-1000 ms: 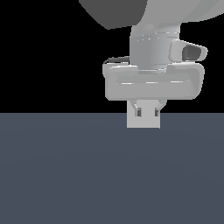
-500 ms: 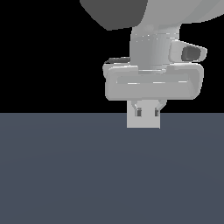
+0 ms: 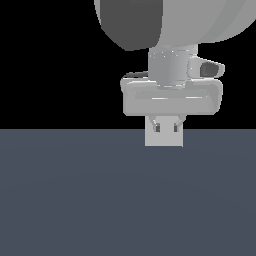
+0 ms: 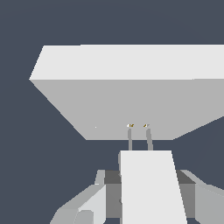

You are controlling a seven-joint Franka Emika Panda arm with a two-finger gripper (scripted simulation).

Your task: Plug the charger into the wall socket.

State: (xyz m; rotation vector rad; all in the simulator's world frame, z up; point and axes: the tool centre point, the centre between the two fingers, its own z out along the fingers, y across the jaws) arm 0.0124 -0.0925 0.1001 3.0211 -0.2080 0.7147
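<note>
The arm's pale grey end effector (image 3: 166, 126) hangs just above the dark slate-blue bench (image 3: 75, 200), its two fingers (image 4: 98, 192) clenched on either side of the small off-white box-shaped charger (image 4: 151, 183). In the wrist view the charger's two thin grey prongs (image 4: 130, 140) reach out to the face of the wall socket (image 4: 131, 92), a large flat light-grey square panel, and their tips sit right at its two tiny orange dots (image 4: 131, 125). In the exterior view the socket shows only as a pale square (image 3: 164, 139) behind the fingers.
</note>
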